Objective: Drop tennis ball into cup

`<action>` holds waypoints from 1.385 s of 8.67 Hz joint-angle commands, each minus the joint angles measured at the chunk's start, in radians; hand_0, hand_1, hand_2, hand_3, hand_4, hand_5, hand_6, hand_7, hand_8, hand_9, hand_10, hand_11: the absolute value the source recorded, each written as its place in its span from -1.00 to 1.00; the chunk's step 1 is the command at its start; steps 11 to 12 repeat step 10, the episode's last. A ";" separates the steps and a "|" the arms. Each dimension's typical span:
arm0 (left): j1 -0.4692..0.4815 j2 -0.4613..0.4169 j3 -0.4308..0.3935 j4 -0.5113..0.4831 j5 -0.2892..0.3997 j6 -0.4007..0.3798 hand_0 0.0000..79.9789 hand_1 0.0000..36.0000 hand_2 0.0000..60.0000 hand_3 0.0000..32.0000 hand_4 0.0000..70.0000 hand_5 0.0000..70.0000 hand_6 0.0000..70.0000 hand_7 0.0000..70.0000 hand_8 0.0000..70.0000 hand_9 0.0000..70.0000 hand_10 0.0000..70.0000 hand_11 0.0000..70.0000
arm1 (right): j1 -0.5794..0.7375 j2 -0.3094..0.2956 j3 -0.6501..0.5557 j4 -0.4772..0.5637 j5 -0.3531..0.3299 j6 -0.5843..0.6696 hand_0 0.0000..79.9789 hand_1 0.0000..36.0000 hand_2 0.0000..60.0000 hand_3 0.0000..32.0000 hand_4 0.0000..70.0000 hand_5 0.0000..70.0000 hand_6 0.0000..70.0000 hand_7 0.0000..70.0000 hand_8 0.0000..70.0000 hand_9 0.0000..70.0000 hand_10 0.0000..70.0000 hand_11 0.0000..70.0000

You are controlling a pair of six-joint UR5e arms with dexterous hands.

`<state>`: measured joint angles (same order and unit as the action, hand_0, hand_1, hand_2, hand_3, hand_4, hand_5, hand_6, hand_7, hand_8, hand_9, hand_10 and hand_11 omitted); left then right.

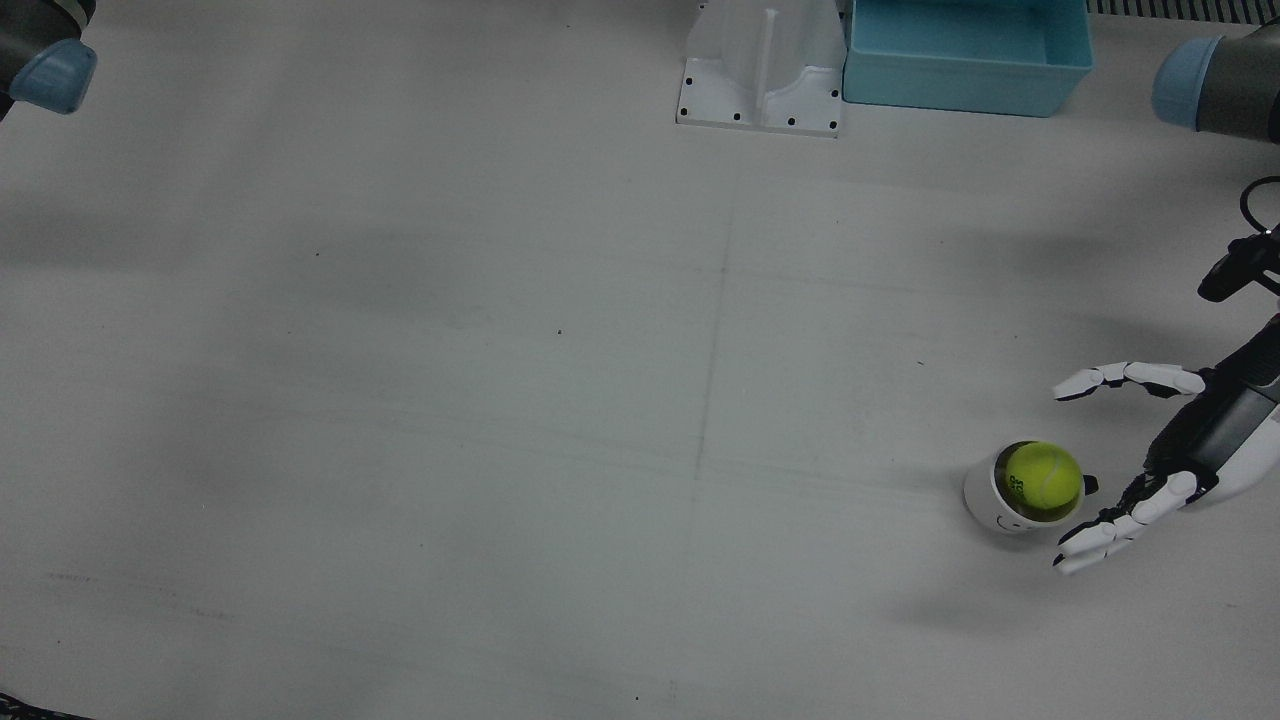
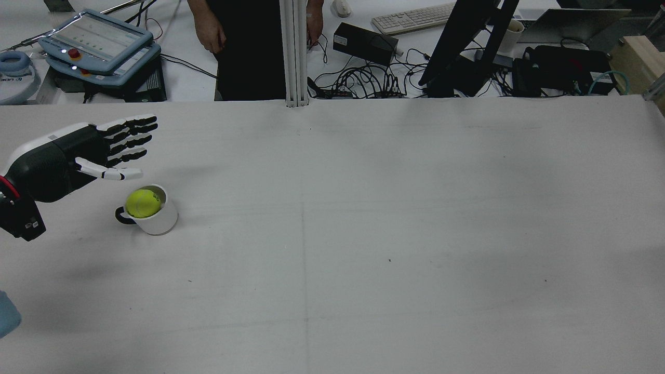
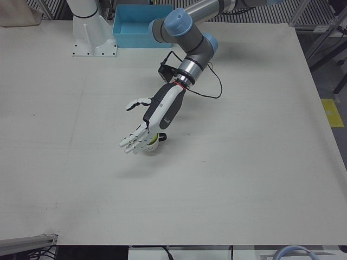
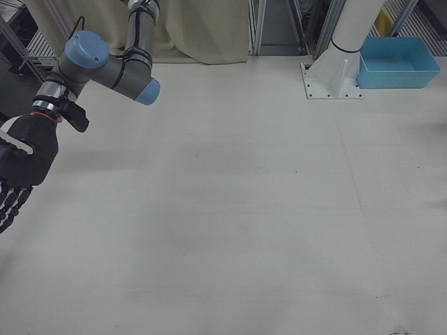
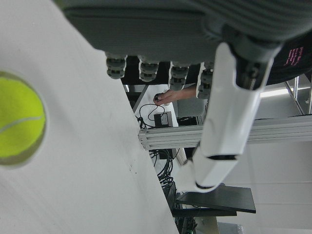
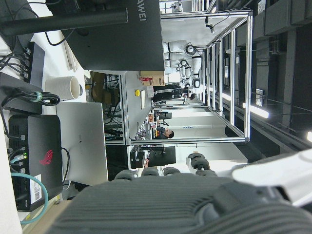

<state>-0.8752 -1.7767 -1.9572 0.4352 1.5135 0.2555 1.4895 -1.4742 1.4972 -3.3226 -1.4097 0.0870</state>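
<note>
A yellow-green tennis ball (image 1: 1043, 478) sits inside a white cup (image 1: 982, 502) with a dark handle, upright on the table. The rear view shows the ball (image 2: 141, 202) in the cup (image 2: 160, 221) near the table's left side. My left hand (image 1: 1195, 445) is open and empty, just beside and above the cup, fingers spread; it also shows in the rear view (image 2: 78, 153) and the left-front view (image 3: 154, 122). The left hand view shows the ball (image 5: 17, 122) below my fingers (image 5: 222, 117). My right hand (image 4: 21, 167) is open, away from the cup.
A light blue bin (image 1: 965, 55) and a white arm pedestal (image 1: 765, 75) stand at the table's robot-side edge. Beyond the far edge in the rear view are a teach pendant (image 2: 98, 44), cables and a standing person (image 2: 249, 41).
</note>
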 commanded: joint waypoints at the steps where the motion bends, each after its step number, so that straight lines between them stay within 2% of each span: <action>1: -0.145 -0.001 -0.026 -0.004 0.010 0.005 0.67 1.00 0.57 -1.00 -0.65 -0.70 -0.84 -0.72 -0.92 -0.84 -0.89 -0.73 | 0.000 0.000 0.000 0.000 0.000 -0.001 -1.00 -1.00 -1.00 -1.00 -1.00 -1.00 -1.00 -1.00 -1.00 -1.00 -1.00 -1.00; 3: -0.288 0.002 -0.006 0.013 0.014 0.013 0.55 1.00 0.54 -1.00 -0.79 -0.72 -0.87 -0.87 -0.99 -0.94 -0.89 -0.75 | 0.000 0.000 0.000 0.000 0.000 0.000 -1.00 -1.00 -1.00 -1.00 -1.00 -1.00 -1.00 -1.00 -1.00 -1.00 -1.00 -1.00; 4: -0.348 0.005 0.009 0.016 0.016 0.021 0.53 1.00 0.54 -1.00 -0.99 -0.72 -0.91 -1.00 -1.00 -0.99 -0.93 -0.79 | -0.001 0.000 0.000 0.000 0.000 -0.001 -1.00 -1.00 -1.00 -1.00 -1.00 -1.00 -1.00 -1.00 -1.00 -1.00 -1.00 -1.00; 5: -0.395 0.009 0.011 0.026 0.020 0.024 0.55 1.00 0.45 -1.00 -1.00 -0.71 -0.94 -1.00 -1.00 -1.00 -0.97 -0.85 | 0.000 0.000 0.000 0.000 0.000 -0.001 -1.00 -1.00 -1.00 -1.00 -1.00 -1.00 -1.00 -1.00 -1.00 -1.00 -1.00 -1.00; 8: -0.410 0.077 -0.023 0.016 0.024 0.021 0.58 1.00 0.49 -1.00 -1.00 -0.71 -0.96 -1.00 -1.00 -1.00 -1.00 -0.93 | 0.000 0.000 0.000 0.000 0.000 0.000 -1.00 -1.00 -1.00 -1.00 -1.00 -1.00 -1.00 -1.00 -1.00 -1.00 -1.00 -1.00; 12: -0.410 0.083 -0.038 0.016 0.024 0.022 0.58 1.00 0.50 -1.00 -1.00 -0.71 -0.95 -1.00 -1.00 -1.00 -1.00 -0.93 | 0.000 0.000 0.000 0.000 0.000 0.000 -1.00 -1.00 -1.00 -1.00 -1.00 -1.00 -1.00 -1.00 -1.00 -1.00 -1.00 -1.00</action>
